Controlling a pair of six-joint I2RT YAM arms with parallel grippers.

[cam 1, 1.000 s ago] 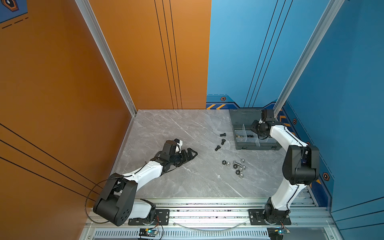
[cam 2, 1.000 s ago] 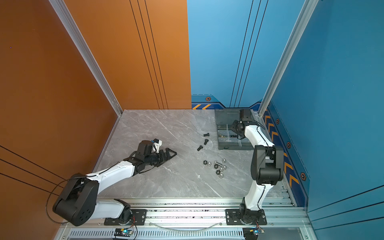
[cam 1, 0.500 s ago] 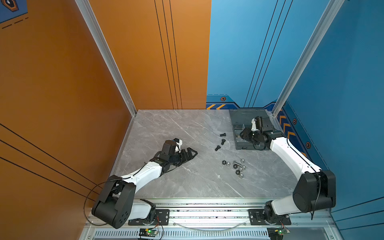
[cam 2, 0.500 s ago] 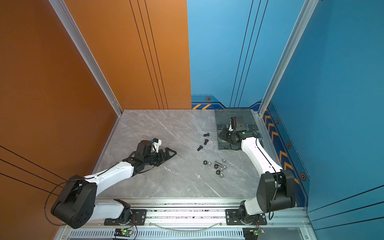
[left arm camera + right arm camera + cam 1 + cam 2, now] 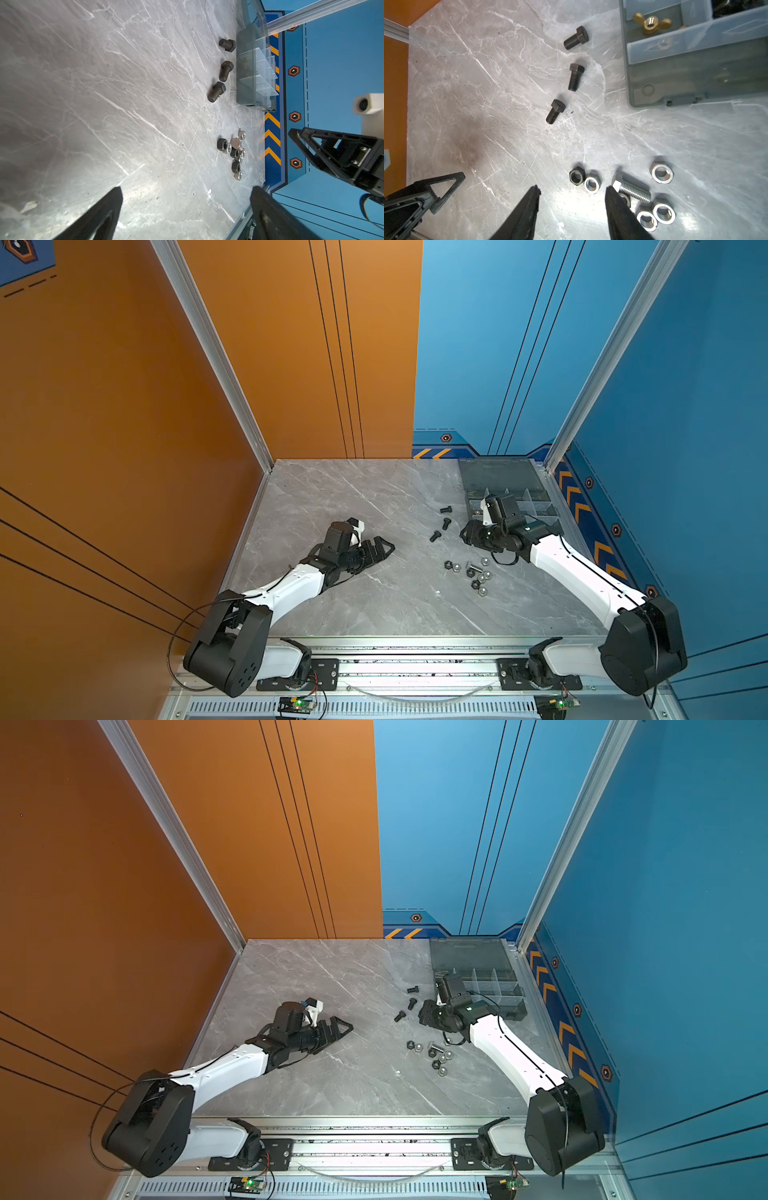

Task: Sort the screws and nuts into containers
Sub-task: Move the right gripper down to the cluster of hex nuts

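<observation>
- Three black hex-head metal bolts (image 5: 576, 76) lie on their sides in a loose row on the table. They are apart from one another and near the outer wall of the organizer box.
- One silver hex-head bolt (image 5: 631, 190) lies on its side in a separate cluster, nearer the robot's base than the black row.
- Shiny silver hex nuts (image 5: 661, 172) lie flat around the silver bolt, several close together.
- A black hex nut (image 5: 577, 176) sits at the edge of the cluster, touching a silver nut. The left wrist view shows more black nuts among them.
- A brass-coloured wing nut (image 5: 652, 22) rests inside a compartment of the smoky grey translucent plastic organizer box (image 5: 675, 83), on the side facing the black bolts. What the other compartments hold is too blurred to tell.
- The box stands at the far right corner of the table, with its flat lid (image 5: 469, 957) open behind it.
- The right gripper (image 5: 573, 191) has its jaws partly apart with nothing between them. In both top views it sits over the table between the black bolts and the box's near corner.
- The left gripper (image 5: 187, 189) has its jaws spread wide and holds nothing. It lies low over the table, left of centre and well apart from all the hardware.
- The grey marble-pattern table (image 5: 353, 497) is bounded by an orange wall (image 5: 124, 406) on the left and a blue wall (image 5: 685, 406) on the right.
</observation>
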